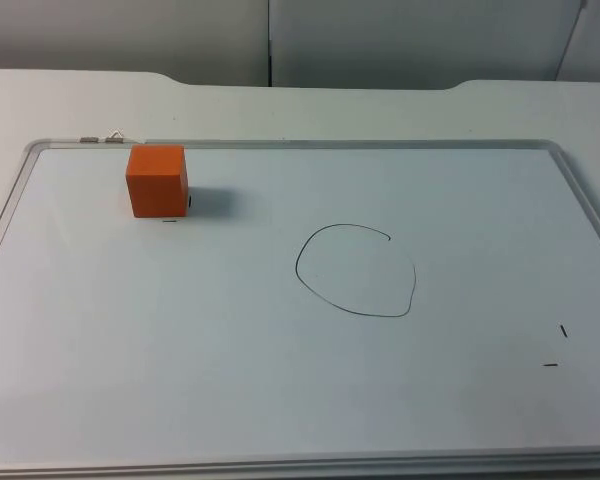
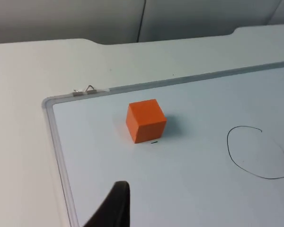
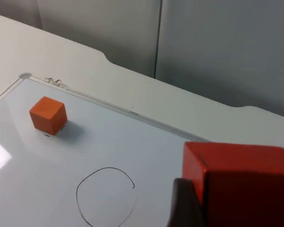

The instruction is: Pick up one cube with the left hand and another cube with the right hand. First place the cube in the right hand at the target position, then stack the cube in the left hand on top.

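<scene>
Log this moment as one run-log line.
right gripper: shut on red cube, lifted | left gripper: well away from orange cube, above whiteboard | drawn circle: nothing inside

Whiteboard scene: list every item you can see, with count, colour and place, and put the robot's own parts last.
Cube on the board: one, orange, near the whiteboard's far left corner, resting flat, outside the circle.
Held cube: one, orange-red, in the right gripper, seen close in the right wrist view.
Circle: one, black pen line, drawn mid-board, nothing inside it.
Whiteboard: one, white with a silver frame, lying on the table.
Table: one, white, ending at a grey partition wall.
Left gripper fingertip: black, above the board's left edge.
Right gripper fingertip: dark, against the held cube.
</scene>
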`<state>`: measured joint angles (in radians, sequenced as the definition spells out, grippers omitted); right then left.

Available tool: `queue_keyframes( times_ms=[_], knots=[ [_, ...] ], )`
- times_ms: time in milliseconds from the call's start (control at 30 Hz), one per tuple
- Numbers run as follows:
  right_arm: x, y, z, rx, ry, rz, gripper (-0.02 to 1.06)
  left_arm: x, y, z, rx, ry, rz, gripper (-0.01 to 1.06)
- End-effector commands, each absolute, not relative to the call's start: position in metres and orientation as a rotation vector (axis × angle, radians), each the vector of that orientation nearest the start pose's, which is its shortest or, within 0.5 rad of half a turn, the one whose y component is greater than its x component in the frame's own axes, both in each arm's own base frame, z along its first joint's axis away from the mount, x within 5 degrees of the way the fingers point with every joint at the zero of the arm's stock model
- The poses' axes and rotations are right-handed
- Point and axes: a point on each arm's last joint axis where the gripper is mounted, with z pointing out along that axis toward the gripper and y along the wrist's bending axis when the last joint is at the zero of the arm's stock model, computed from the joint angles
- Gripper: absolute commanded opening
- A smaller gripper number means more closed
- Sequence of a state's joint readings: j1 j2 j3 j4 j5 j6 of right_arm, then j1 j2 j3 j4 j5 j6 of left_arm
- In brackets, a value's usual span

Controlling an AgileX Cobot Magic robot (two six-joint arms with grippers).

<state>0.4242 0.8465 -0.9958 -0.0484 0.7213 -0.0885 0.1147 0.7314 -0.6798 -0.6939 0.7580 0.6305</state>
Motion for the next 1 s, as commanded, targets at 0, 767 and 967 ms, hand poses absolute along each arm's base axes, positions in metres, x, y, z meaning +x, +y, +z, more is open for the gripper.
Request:
queue_keyframes(
  times_ms=[0,767,967],
  knots=[
    [0.147,0.066,0.402,-0.557,1.948,0.168,0.00,0.155,-0.025,0.328,0.258,2.101,-0.397,1.01],
    [0.148,0.066,0.405,-0.567,1.912,0.158,0.00,0.359,-0.113,0.233,0.307,2.515,-0.243,1.01],
    [0.151,0.067,0.403,-0.569,1.917,0.160,0.00,0.398,-0.123,0.201,0.229,2.619,-0.233,1.01]
  ],
)
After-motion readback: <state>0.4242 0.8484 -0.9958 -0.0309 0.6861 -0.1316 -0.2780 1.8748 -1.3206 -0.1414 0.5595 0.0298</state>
